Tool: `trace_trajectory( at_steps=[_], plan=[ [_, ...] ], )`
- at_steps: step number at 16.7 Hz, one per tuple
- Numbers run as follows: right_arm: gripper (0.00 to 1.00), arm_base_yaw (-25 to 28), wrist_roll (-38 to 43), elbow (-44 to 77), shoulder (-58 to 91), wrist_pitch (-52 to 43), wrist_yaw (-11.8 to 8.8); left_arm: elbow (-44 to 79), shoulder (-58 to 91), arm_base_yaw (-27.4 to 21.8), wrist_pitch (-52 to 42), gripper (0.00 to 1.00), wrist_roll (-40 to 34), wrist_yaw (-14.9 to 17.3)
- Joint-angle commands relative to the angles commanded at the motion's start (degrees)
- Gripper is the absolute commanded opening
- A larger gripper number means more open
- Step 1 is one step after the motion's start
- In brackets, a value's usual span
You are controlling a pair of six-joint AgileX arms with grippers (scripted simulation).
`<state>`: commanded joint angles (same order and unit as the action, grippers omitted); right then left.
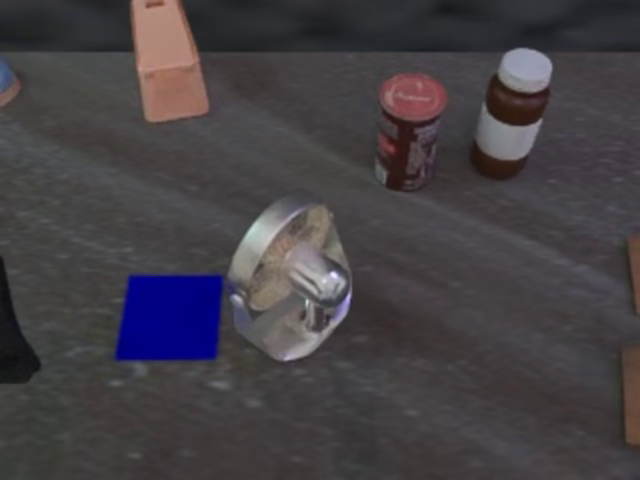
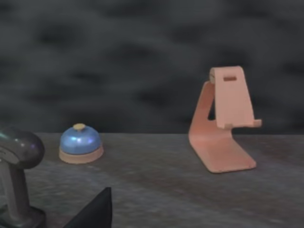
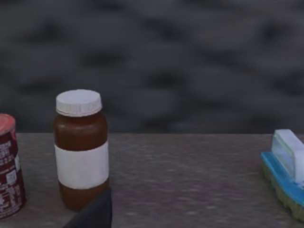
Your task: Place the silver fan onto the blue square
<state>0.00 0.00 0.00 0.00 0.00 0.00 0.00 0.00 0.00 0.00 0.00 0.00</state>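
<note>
Standing near the table's middle, the fan (image 1: 290,280) rests on its clear base, chrome ring tilted, just right of the blue square (image 1: 170,317) and touching or barely overlapping its right edge. Behind it, a red-lidded can (image 1: 409,131) and a brown jar (image 1: 512,112) with a white lid stand side by side. A pink stand (image 1: 167,62) sits at the far left, with a blue bell (image 2: 80,143) beside it. A blue sponge (image 3: 285,171) lies right of the jar. My left arm (image 1: 12,335) is parked at the left edge; neither gripper's opening can be told.
</note>
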Motion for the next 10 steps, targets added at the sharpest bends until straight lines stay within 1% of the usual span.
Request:
trace_trajectory(
  at_steps=[3, 5, 7, 10],
  plan=[
    [1.00, 0.00, 0.00, 0.00, 0.00, 0.00, 0.00, 0.48, 0.55, -0.21, -0.50, 1.00, 0.09, 0.06],
    [1.00, 0.00, 0.00, 0.00, 0.00, 0.00, 0.00, 3.01, 3.41, -1.19, -3.00, 1.00, 0.50, 0.31],
    [1.00, 0.00, 0.00, 0.00, 0.00, 0.00, 0.00, 7.53, 8.43, -2.80, -7.26, 1.00, 1.12, 0.66],
    [1.00, 0.00, 0.00, 0.00, 0.00, 0.00, 0.00, 17.63, 19.31, -6.11, -16.25, 1.00, 2.21, 1.23]
  ],
)
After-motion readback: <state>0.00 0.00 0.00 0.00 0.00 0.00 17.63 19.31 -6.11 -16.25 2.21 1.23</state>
